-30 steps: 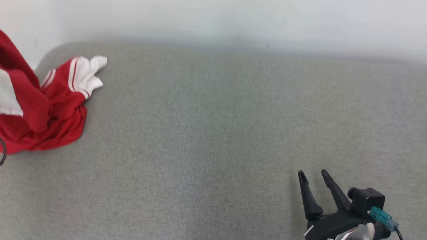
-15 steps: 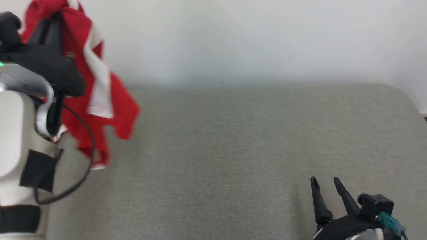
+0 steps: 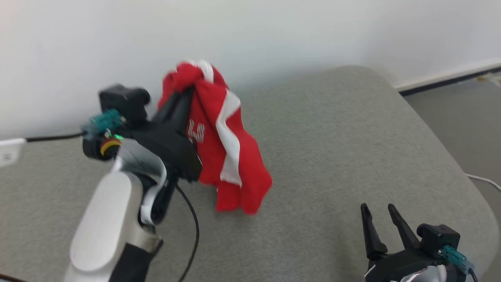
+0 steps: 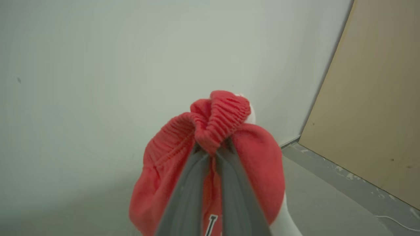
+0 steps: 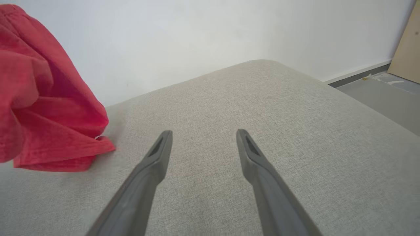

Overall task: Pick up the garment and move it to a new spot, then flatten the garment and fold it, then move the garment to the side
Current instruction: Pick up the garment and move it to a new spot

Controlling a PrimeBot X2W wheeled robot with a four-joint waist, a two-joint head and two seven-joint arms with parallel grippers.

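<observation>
The garment point(image 3: 219, 149) is red with white stripes and hangs bunched from my left gripper point(image 3: 188, 91), which is shut on its ribbed band. Its lower end trails near the grey cushion point(image 3: 332, 149). In the left wrist view the red ribbed band point(image 4: 216, 118) is pinched between the closed fingers of the left gripper point(image 4: 212, 151). At the lower right my right gripper point(image 3: 378, 208) stands open with nothing in it, low over the cushion. The right wrist view has the right gripper point(image 5: 203, 132) open, with the garment point(image 5: 42, 108) at far left, its hem touching the cushion.
A white wall point(image 3: 274, 35) rises behind the cushion. The cushion's rounded right edge drops to a grey floor point(image 3: 469, 117) with a dark baseboard. A tan panel point(image 4: 377, 98) leans at the right of the left wrist view. A black cable point(image 3: 193, 235) hangs from my left arm.
The head camera has swung right. My left arm has lifted the garment off the cushion and carried it right, toward the middle. The right gripper stays open but has moved.
</observation>
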